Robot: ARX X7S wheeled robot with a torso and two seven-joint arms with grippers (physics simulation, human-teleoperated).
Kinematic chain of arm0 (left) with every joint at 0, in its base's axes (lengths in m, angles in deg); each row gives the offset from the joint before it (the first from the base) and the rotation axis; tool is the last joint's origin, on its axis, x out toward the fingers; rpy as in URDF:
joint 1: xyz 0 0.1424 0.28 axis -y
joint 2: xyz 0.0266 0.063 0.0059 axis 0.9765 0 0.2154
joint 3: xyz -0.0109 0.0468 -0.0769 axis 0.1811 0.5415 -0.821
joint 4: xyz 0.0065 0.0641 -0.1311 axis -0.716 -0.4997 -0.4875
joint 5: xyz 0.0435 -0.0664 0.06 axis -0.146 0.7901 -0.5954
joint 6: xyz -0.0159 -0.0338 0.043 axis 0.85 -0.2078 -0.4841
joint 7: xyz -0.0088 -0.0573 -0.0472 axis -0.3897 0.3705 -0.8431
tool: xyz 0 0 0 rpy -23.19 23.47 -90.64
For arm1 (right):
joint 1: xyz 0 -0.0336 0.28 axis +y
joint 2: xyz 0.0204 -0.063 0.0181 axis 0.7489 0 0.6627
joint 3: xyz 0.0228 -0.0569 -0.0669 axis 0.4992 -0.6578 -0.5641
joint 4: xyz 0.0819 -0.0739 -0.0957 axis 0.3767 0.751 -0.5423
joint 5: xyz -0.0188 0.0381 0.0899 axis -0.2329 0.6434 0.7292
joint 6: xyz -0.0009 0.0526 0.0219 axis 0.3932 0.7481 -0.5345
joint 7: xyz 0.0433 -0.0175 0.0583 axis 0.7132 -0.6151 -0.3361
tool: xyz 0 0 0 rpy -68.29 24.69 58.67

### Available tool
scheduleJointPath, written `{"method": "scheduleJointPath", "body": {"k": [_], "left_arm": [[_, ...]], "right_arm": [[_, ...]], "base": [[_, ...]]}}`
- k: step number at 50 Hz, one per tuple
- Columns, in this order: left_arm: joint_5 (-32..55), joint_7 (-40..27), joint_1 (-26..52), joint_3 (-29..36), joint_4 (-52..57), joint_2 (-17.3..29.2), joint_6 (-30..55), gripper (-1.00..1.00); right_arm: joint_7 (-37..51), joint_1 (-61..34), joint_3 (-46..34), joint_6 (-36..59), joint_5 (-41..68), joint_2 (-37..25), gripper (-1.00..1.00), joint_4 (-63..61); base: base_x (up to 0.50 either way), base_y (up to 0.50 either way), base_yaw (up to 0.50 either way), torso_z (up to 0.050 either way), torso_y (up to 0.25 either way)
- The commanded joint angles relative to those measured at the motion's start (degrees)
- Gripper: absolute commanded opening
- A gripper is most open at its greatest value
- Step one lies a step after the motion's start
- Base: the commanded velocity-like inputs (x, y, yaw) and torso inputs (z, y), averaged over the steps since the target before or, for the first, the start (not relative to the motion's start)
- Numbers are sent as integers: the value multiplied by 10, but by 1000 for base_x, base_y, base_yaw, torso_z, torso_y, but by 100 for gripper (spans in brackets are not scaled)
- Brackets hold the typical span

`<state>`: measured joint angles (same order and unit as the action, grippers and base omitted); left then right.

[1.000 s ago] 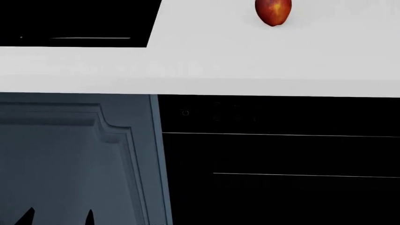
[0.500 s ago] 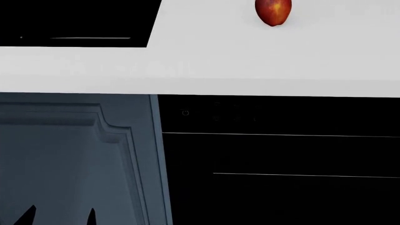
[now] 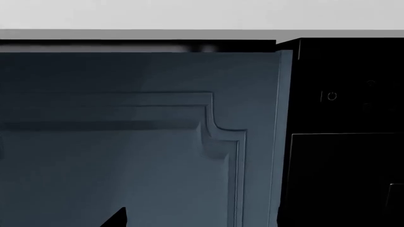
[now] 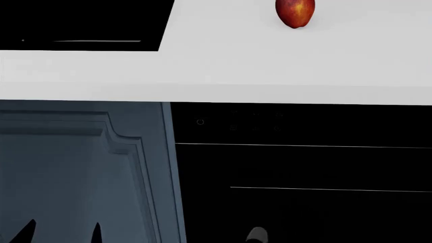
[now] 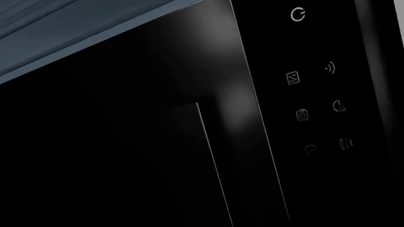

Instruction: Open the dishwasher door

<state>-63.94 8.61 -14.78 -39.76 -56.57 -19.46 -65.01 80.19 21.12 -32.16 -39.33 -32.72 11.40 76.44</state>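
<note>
The dishwasher door [image 4: 304,167] is a glossy black panel under the counter on the right of the head view. It has a thin silver handle line [image 4: 331,189] and a control strip [image 4: 256,123] with faint buttons. It looks shut. My left gripper [image 4: 62,236] shows as two dark fingertips spread apart, low in front of the blue-grey cabinet door [image 4: 68,172], left of the dishwasher. One left fingertip [image 3: 117,219] shows in the left wrist view. A pale part of my right arm [image 4: 256,235] shows low before the dishwasher door. The right wrist view shows the door [image 5: 126,142] and its lit buttons [image 5: 298,14] close up; no fingers show there.
A white countertop [image 4: 270,66] runs above both doors. A red apple [image 4: 295,12] lies at its back. A black glass cooktop [image 4: 81,23] is set in at the back left. The cabinet door [image 3: 126,142] fills most of the left wrist view.
A pale part of my right arm has come into the head view at the bottom, in front of the dishwasher door. The left fingertips have barely shifted.
</note>
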Motion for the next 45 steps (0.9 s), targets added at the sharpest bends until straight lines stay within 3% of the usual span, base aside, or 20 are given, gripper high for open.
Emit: {"method": "scheduleJointPath", "body": {"k": [1,34,45], "left_arm": [[0,-5,0,1,4,4,-2,100],[2,-14,6,9,11,11,-1,100],[5,-19,4,7,14,15,-2,100]], "right_arm": [[6,-43,-17,-20,-3,21,100,84],[36,-157,-46,-59,-15,71,100,286],[57,-205,-63,-99,-12,103,100,408]], "base": [[0,0,0,0,0],[0,0,0,0,0],[0,0,0,0,0]]}}
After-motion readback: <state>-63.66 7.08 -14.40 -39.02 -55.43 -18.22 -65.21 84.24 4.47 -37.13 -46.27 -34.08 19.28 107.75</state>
